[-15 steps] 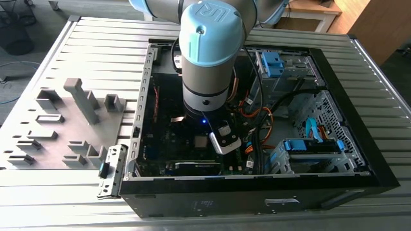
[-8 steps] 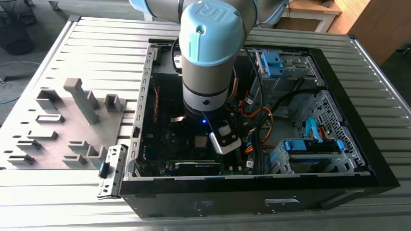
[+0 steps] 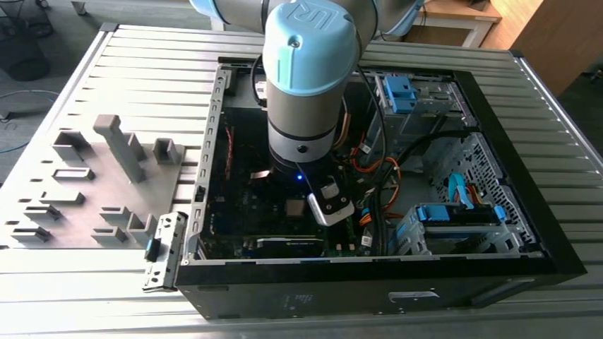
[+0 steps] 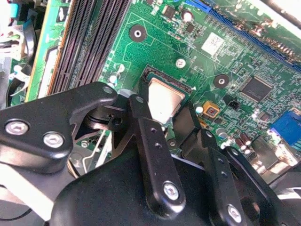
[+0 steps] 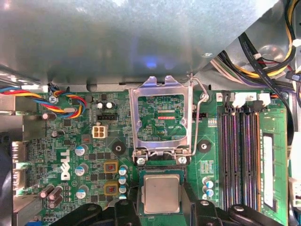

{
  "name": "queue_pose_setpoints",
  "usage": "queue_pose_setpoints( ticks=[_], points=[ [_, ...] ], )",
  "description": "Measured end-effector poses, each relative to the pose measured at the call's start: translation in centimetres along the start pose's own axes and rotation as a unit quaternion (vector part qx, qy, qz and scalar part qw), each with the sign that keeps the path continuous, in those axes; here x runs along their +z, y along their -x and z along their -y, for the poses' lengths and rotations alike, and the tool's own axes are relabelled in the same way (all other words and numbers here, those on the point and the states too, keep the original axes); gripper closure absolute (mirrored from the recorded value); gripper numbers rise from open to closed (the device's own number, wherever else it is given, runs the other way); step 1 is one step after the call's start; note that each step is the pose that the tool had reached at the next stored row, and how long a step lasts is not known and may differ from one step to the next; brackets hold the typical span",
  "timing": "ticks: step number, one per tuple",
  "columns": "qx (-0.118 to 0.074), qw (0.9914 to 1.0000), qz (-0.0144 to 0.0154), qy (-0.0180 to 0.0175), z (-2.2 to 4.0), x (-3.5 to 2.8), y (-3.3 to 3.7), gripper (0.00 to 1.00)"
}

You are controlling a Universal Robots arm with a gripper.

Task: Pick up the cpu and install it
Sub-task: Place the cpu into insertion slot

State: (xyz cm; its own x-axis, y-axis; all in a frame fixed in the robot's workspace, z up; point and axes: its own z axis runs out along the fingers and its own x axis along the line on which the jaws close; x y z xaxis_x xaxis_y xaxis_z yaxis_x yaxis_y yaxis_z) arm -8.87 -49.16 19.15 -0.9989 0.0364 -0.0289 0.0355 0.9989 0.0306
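Note:
The cpu (image 5: 161,193) is a small square chip with a silver top and a thin green border. It hangs level in or just over the black socket (image 4: 162,75) on the green motherboard (image 5: 94,155). My gripper (image 5: 162,205) is shut on it, a black finger (image 4: 141,117) against each of two opposite edges. In the second wrist view the cpu (image 4: 164,99) shows between the fingers of the gripper (image 4: 162,110). In the exterior view the arm reaches down into the open computer case (image 3: 527,233), with the gripper (image 3: 296,205) low over the board.
The socket's metal retention frame (image 5: 162,117) stands swung open with its lever (image 5: 201,117) raised. Black memory slots (image 5: 240,155) run beside the socket. Cable bundles (image 5: 263,61) and drive cages (image 3: 452,219) crowd the case. Grey fixture blocks (image 3: 104,183) stand outside it at the exterior view's left.

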Motion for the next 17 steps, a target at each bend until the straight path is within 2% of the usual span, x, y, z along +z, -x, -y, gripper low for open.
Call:
queue_pose_setpoints(
  ticks=[8, 12, 17],
  points=[
    [-0.008, 0.99996, 0.0019, 0.0002, 0.08, -0.01, 0.0, 0.55],
    [-0.02, 0.9998, 0.002, 0.0005, 0.15, -0.01, 0.0, 0.55],
    [-0.024, 0.9997, 0.002, 0.0006, 0.2, -0.01, -0.01, 0.55]
  ],
)
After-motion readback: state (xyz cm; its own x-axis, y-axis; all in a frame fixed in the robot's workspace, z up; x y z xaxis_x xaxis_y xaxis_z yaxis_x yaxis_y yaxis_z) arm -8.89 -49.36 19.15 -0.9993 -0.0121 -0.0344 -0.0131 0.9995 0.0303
